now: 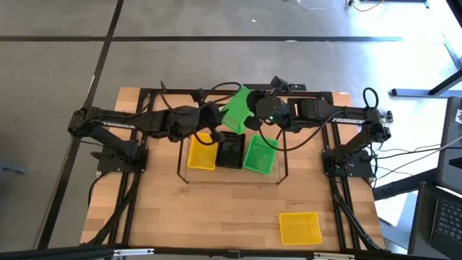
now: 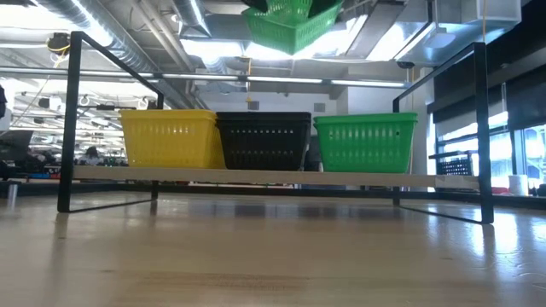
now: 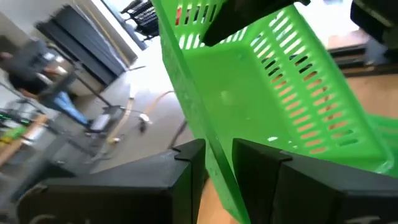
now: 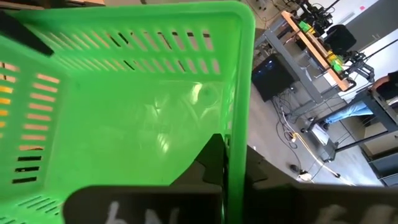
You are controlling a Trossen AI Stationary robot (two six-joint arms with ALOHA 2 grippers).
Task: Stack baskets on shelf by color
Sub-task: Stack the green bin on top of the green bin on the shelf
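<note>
A green basket (image 1: 237,108) hangs tilted in the air above the shelf (image 2: 444,180), between my two grippers. My right gripper (image 1: 254,114) is shut on it from the table's right. My left gripper (image 3: 219,162) is open at the basket's opposite side, its fingers standing either side of that wall's rim (image 3: 217,168). I cannot tell whether they touch it. On the shelf board stand a yellow basket (image 2: 171,136), a black basket (image 2: 264,141) and another green basket (image 2: 367,141), side by side on their bottoms. My right gripper pinches one side wall of the lifted green basket at its rim (image 4: 238,143). One finger (image 4: 211,165) is inside the basket and the other is outside. The fingers come from the table's right, slanting a little downward. The basket is clear of the shelf and tilted.
A second yellow basket (image 1: 299,227) lies alone on the wooden tabletop near its front right corner. The shelf's black wire frames (image 2: 75,119) rise at both short ends. Bare tabletop (image 1: 216,217) lies in front of the shelf.
</note>
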